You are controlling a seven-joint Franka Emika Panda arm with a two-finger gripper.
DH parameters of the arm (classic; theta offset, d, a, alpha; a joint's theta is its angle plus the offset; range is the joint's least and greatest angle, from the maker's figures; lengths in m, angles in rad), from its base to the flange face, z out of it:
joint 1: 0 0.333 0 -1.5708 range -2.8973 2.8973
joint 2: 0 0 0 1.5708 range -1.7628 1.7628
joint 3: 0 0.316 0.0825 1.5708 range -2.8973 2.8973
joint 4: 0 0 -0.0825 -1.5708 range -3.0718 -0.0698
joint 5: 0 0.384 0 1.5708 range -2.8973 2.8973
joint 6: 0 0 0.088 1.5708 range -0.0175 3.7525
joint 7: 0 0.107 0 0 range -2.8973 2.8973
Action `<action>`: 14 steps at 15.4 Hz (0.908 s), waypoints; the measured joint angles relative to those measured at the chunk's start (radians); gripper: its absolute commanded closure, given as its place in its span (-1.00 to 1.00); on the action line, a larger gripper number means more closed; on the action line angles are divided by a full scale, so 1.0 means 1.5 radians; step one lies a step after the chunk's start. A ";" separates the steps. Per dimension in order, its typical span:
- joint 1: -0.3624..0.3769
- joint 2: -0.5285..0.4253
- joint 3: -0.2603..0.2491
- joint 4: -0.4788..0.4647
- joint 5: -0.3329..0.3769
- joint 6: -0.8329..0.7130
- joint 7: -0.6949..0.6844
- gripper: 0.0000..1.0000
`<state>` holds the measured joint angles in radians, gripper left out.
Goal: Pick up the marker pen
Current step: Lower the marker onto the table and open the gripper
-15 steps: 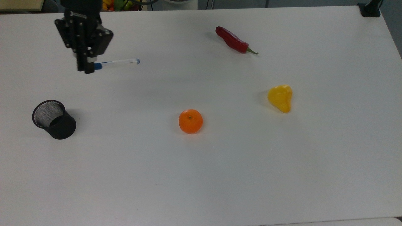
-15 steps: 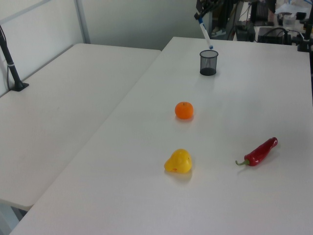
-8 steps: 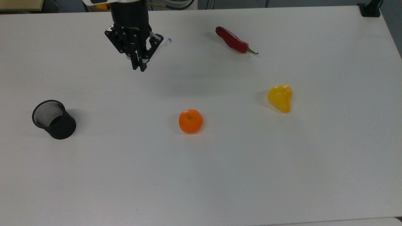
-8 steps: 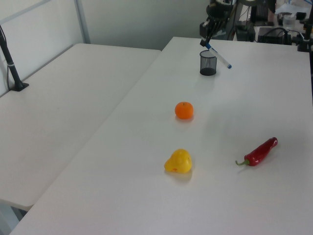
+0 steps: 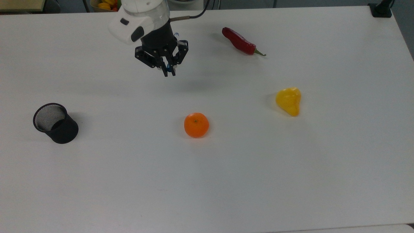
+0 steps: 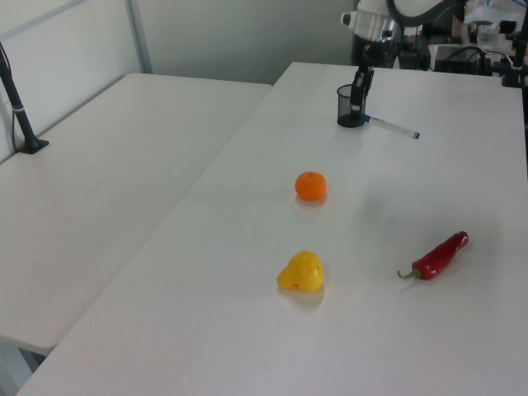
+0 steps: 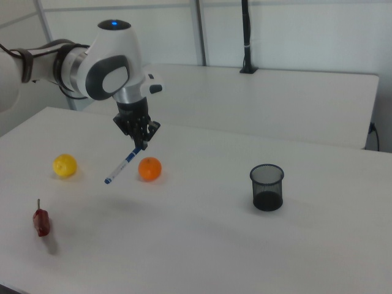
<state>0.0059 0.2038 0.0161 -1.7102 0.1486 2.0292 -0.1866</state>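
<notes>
The claw (image 7: 143, 144) was pinching the marker pen (image 7: 123, 165) at its capped blue end, and the pen hung in the air above the desk (image 5: 226, 181), slanting down and away from the fingers so that its free end pointed toward the right view's left. In the left view the pen (image 6: 391, 126) stuck out from the claw (image 6: 356, 106) toward the left view's right, near the black mesh cup (image 6: 351, 106). In the top view the claw (image 5: 168, 72) was well apart from the orange (image 5: 196, 125), the yellow fruit (image 5: 288, 101) and the red chili (image 5: 241, 41), and the mesh cup (image 5: 55, 123) stood far toward the top view's left. I judge that the pen was already taken and the step in hand was to carry it safely. Because the grip sat at one end and not at the middle, the long free part could swing or slip, so the pinch should be kept firm and the arm moved smoothly, without quick turns. The pen should also be kept high enough that its low tip does not hit the desk or the fruits.
</notes>
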 measured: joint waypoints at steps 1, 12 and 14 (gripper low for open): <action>0.001 0.011 0.002 -0.001 0.000 0.000 -0.007 1.00; 0.044 0.087 0.027 -0.081 0.000 0.110 -0.013 1.00; 0.044 0.094 0.028 -0.089 0.000 0.128 -0.013 1.00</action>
<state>0.0714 0.3442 0.0581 -1.8434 0.1493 2.2206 -0.2055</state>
